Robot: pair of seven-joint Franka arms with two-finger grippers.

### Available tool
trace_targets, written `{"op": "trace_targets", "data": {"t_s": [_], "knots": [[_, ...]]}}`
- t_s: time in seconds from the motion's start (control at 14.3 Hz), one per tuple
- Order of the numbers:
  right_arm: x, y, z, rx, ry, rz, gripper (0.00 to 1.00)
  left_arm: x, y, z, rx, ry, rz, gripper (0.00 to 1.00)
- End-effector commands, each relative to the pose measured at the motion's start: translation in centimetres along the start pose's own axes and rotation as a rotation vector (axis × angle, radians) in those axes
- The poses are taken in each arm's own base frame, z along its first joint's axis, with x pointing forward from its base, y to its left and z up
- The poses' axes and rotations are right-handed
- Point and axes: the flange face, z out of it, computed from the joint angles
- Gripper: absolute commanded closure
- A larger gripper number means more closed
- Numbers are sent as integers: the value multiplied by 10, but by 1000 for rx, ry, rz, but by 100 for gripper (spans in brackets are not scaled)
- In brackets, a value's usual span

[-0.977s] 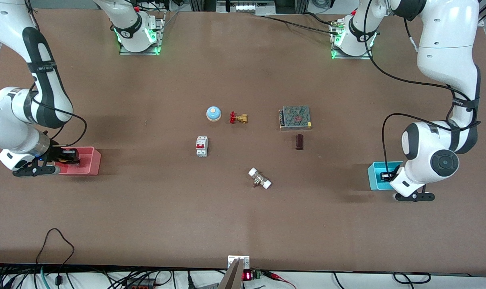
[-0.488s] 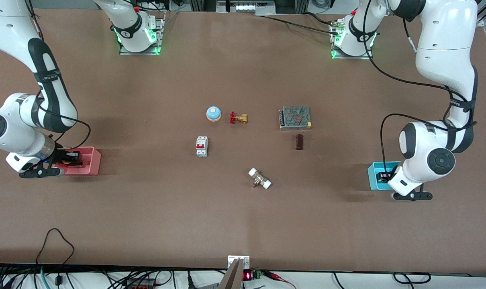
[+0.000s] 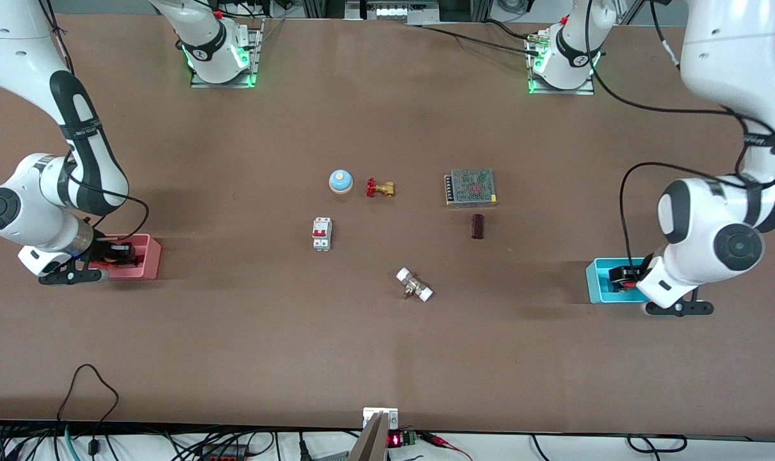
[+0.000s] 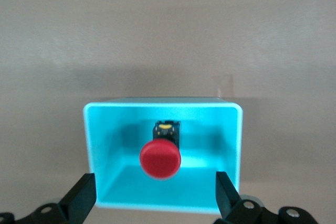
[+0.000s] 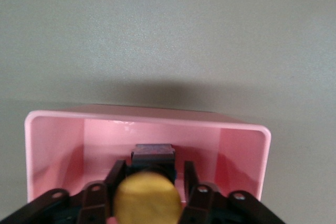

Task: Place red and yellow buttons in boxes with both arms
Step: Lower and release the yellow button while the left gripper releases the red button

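Note:
The red button [image 4: 160,158] lies in the cyan box [image 4: 163,102] with its cap toward the left wrist camera. My left gripper [image 4: 154,181] is open and empty, drawn back just outside the box's rim. In the front view the cyan box [image 3: 595,282] stands at the left arm's end of the table, with my left gripper [image 3: 640,278] at its edge. My right gripper [image 5: 152,167] is shut on the yellow button [image 5: 148,195], a finger on each side of its black base, low inside the pink box [image 5: 147,114]. The pink box [image 3: 147,259] stands at the right arm's end.
In mid-table are a blue bell [image 3: 340,181], a brass valve with a red handwheel [image 3: 380,188], a grey mesh-topped unit [image 3: 471,187], a dark brown block [image 3: 478,226], a white breaker [image 3: 322,234] and a white-capped fitting [image 3: 414,285].
My left gripper has drawn out of the cyan box straight up, leaving the red button inside. My right gripper has moved a little farther into the pink box with the yellow button.

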Motion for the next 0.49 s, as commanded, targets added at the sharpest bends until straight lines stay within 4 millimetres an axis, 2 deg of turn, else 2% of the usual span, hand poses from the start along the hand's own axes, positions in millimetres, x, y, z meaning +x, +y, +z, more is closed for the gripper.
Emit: {"op": "trace_targets", "data": {"t_s": [0.0, 0.14, 0.21, 0.28, 0.42], "knots": [[0, 3, -7, 5, 18, 8, 1, -10, -2, -75, -29, 0, 29, 0], [1, 3, -13, 5, 24, 10, 0, -13, 17, -135, -50, -16, 66, 0], [3, 2, -25, 2, 39, 0, 0, -14, 28, -160, -57, -25, 74, 0], [4, 1, -44, 1, 50, -3, 0, -19, 32, -181, -48, -59, 91, 0], [0, -8, -101, 30, -6, -4, 0, -21, 39, -202, -74, -58, 108, 0]]}}
